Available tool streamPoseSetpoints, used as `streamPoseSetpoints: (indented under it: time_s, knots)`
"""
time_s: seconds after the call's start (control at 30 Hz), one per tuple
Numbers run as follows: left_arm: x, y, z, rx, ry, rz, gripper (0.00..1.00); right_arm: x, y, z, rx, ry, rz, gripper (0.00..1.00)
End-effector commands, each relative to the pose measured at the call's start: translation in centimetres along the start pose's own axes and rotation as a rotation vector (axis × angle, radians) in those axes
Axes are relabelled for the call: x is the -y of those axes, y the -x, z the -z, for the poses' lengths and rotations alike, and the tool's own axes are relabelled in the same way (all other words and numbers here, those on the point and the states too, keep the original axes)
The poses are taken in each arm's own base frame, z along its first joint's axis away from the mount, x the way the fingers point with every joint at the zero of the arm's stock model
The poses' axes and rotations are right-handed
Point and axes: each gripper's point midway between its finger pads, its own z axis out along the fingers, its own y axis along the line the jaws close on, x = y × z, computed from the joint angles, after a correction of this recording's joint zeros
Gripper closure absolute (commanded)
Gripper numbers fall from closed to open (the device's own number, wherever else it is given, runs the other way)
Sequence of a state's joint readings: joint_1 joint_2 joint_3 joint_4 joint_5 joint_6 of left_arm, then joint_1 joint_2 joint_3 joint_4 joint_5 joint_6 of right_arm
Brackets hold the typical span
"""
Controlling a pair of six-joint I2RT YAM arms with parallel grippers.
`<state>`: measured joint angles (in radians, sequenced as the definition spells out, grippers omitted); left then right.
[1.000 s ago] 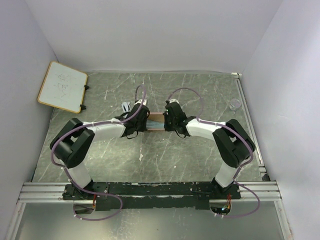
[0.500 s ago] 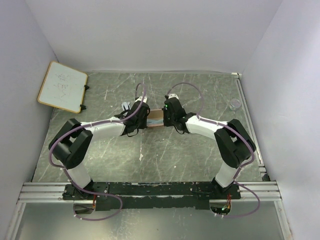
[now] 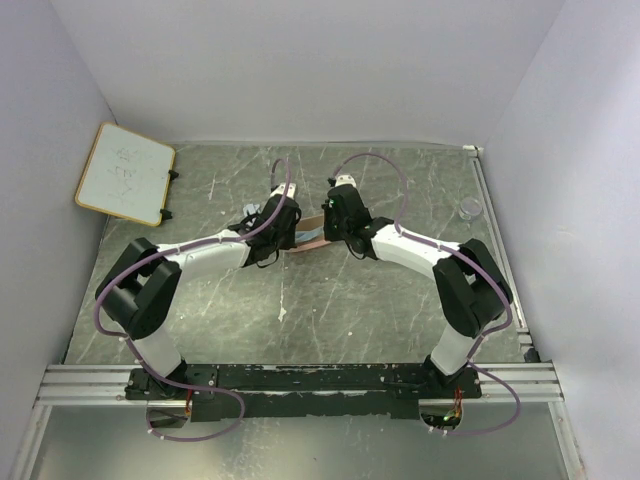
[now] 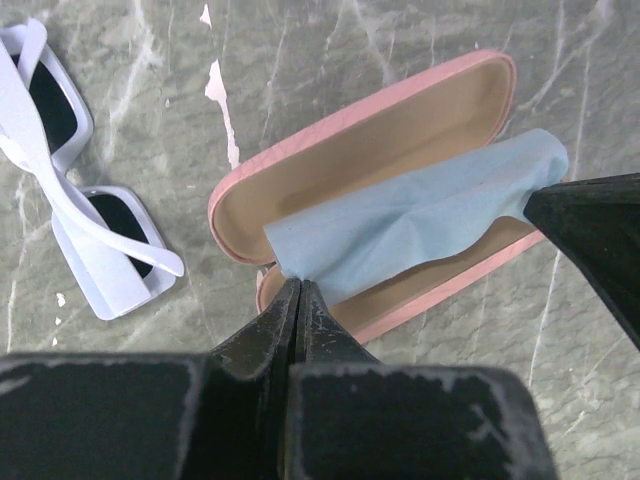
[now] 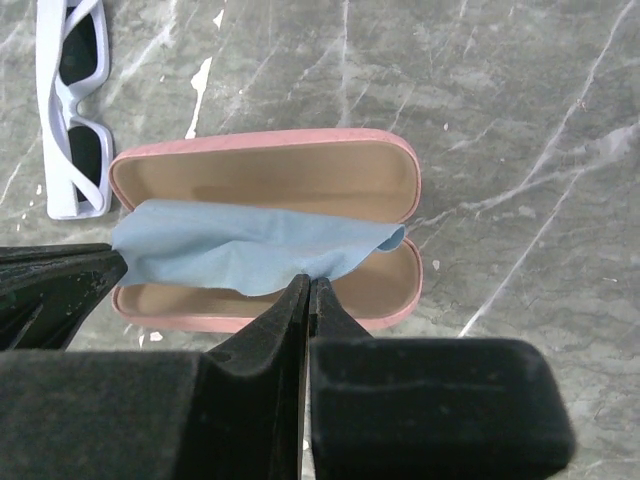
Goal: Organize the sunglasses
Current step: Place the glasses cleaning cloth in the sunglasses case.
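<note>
My left claw (image 4: 298,290) is clenched on one corner of the blue cloth (image 4: 420,215) and my right claw (image 5: 308,285) on the opposite corner, stretching it over the open pink case (image 4: 380,120). The sunglasses (image 4: 75,200) lie on the counter (image 4: 300,60), ahead-left of my left claw, beside the case.

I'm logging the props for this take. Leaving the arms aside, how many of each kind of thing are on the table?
sunglasses: 1
pink case: 1
blue cloth: 1
whiteboard: 1
small clear container: 1
Total: 5
</note>
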<state>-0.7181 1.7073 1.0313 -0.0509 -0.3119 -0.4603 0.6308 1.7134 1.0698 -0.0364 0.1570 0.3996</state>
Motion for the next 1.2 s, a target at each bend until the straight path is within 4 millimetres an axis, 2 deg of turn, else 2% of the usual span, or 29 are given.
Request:
streamPoseSetpoints:
  time_s: [0.0, 0.27, 0.47, 0.83, 1.17]
  knots:
    - [0.6, 3.4, 1.1, 0.083, -0.004, 0.004, 0.93, -0.4, 2.5, 1.3, 0.057, -0.005, 0.012, 1.00]
    - [0.4, 4.3, 2.2, 0.096, 0.004, 0.017, 0.93, -0.2, 3.2, 1.6, 0.074, -0.014, 0.027, 1.00]
    - [0.2, 4.6, 2.7, 0.097, 0.014, 0.018, 0.93, -0.1, 3.6, 0.8, 0.068, -0.002, 0.025, 1.00]
    - [0.0, 3.0, 1.5, 0.062, 0.019, 0.020, 0.93, 2.1, 3.2, -1.4, 0.030, 0.008, -0.028, 1.00]
    - [-0.1, 1.8, 0.0, 0.027, 0.019, 0.019, 0.93, 2.0, 3.1, -1.9, 0.021, 0.020, -0.032, 1.00]
